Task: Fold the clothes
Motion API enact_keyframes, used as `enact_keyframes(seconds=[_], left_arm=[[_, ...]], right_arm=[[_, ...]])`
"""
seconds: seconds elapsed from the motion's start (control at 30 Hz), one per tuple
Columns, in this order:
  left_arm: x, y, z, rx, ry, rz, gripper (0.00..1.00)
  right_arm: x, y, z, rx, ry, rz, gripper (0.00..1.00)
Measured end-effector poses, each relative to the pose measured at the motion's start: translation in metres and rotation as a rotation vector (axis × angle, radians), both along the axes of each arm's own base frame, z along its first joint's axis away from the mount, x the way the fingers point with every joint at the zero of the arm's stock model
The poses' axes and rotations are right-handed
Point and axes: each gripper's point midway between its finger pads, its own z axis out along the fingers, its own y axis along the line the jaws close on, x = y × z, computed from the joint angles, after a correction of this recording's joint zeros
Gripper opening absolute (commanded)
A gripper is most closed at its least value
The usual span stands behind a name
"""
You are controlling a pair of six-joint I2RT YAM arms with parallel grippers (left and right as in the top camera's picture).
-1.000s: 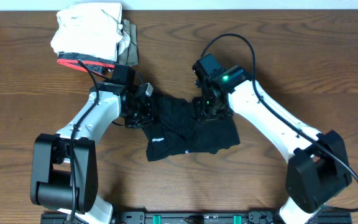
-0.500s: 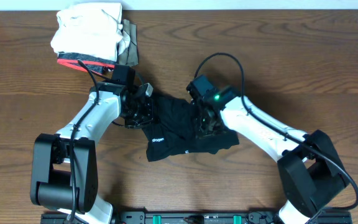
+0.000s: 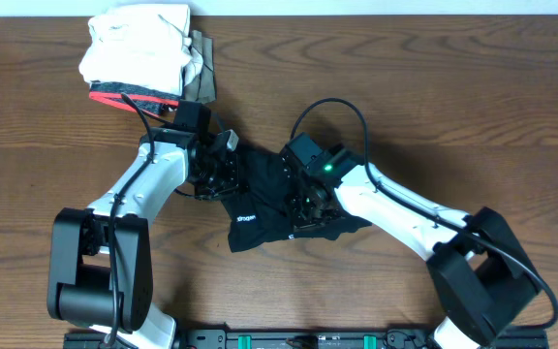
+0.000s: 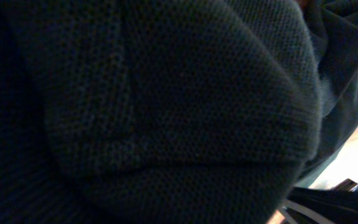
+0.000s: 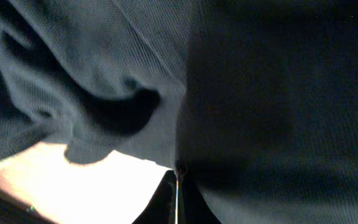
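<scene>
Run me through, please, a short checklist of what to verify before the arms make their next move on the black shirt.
1. Left gripper shut on the black shirt at its left edge: ok.
2. Right gripper shut on fabric at the shirt's front edge: not ok, empty.
3. Shirt lying flat: not ok, bunched.
4. Folded stack apart from the shirt, at the far left of the table: ok.
5. Wrist views unobstructed: not ok, fabric fills both.

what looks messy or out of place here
The black shirt lies crumpled and bunched rather than flat, pinched in the left gripper only. The folded pile at the far left looks lopsided. Nothing appears spilled or damaged.
</scene>
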Motion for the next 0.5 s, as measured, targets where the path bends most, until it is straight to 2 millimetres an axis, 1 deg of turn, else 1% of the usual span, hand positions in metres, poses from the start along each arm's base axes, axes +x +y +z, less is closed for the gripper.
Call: enact_keyframes(seconds=[0.07,0.13,0.17,0.27,0.33,0.4,0.43,0.5], left_arm=[[0.0,0.0,0.0,0.0,0.002,0.0,0.14],[-0.001,0.0,0.0,0.001,0.005,0.0,0.14],[-0.001,0.0,0.0,0.001,0.005,0.0,0.13],[-0.001,0.0,0.0,0.001,0.005,0.0,0.14],[-0.001,0.0,0.0,0.001,0.005,0.0,0.14],[-0.001,0.0,0.0,0.001,0.005,0.0,0.14],[-0.001,0.0,0.0,0.001,0.005,0.0,0.13],[-0.001,0.0,0.0,0.001,0.004,0.0,0.14]], right_arm=[[0.002,-0.005,0.013,-0.014,-0.017,-0.009,0.06],[0.01,-0.011,0.034,-0.022,-0.073,-0.032,0.11],[0.017,-0.014,0.047,-0.015,-0.111,-0.048,0.12],[0.042,-0.03,0.091,0.019,-0.251,-0.117,0.07],[0.055,-0.043,0.109,0.027,-0.311,-0.167,0.06],[0.066,-0.058,0.116,0.018,-0.34,-0.214,0.06],[0.07,-0.064,0.115,0.006,-0.344,-0.232,0.06],[0.076,-0.072,0.106,-0.023,-0.334,-0.254,0.05]])
